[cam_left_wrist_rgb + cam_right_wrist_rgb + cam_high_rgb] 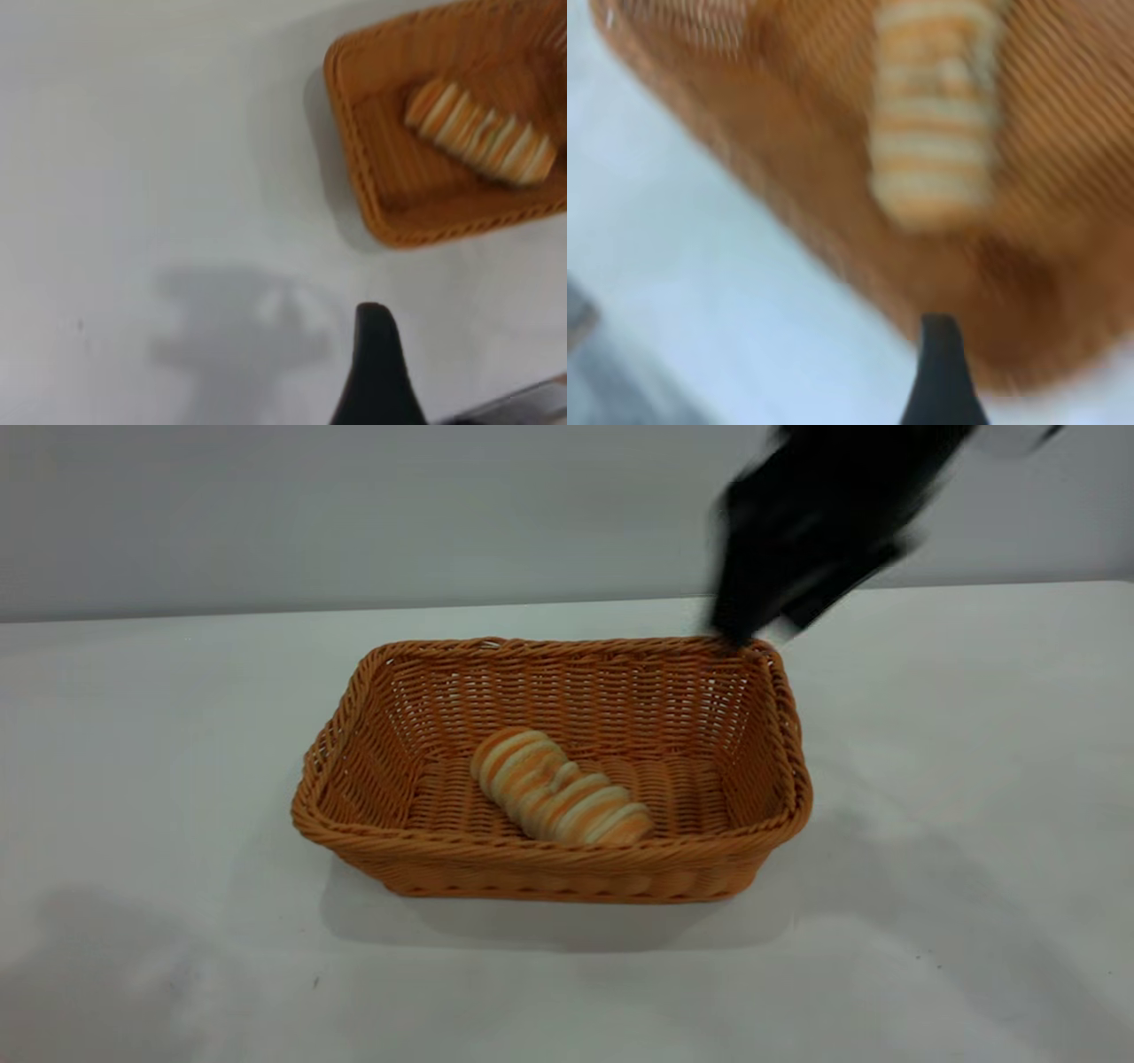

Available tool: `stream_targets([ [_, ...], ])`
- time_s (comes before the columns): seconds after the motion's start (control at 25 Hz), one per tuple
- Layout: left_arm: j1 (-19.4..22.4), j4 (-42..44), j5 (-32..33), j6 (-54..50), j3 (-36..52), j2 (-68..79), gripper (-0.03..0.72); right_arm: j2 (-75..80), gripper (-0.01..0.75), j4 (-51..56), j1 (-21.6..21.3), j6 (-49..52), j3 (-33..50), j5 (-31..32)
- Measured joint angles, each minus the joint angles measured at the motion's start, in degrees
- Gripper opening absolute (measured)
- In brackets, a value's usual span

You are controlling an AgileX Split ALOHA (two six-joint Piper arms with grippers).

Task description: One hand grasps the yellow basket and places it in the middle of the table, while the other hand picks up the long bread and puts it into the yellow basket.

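The right arm's black gripper (744, 633) sits smeared just above the far right corner of the big rectangular orange-tan woven wicker basket (549, 859), right at the braided rim. Its fingers are apart, and it might be touching the rim or just clear of it.

In its own wrist view, only one dark fingertip (941, 372) shows over the basket wall (833, 230).

The small oblong loaf of bread with cream and golden-orange ridges (560, 786) lies on the basket floor, angled, nearer the front wall.

The basket sits around the middle of the plain white tabletop (133, 779), well in from every edge, open surface on all sides.

The left gripper (376, 372) hangs over bare table off the basket's left end (354, 177); can't tell its grip state.
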Motion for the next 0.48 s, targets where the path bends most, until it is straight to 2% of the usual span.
stream_targets([
  [0.12, 0.0, 0.82, 0.0, 0.05, 8.56, -6.63, 0.586, -10.28, 0.576, -7.61, -1.33, 5.58, 1.48, 8.55],
  [0.24, 0.0, 1.82, 0.0, 0.05, 18.39, -13.21, 0.586, -20.42, 0.565, -9.93, -1.37, 9.48, 5.88, 14.59],
  [0.36, 0.0, 2.37, 0.0, 0.05, 28.37, -19.5, 0.586, -30.87, 0.563, -10.33, -1.37, 10.54, 13.56, 17.77],
  [0.48, 0.0, 3.18, 0.0, 0.05, 37.78, -26.06, 0.586, -42.33, 0.563, -11.18, -1.37, 11.6, 22.63, 18.08],
])
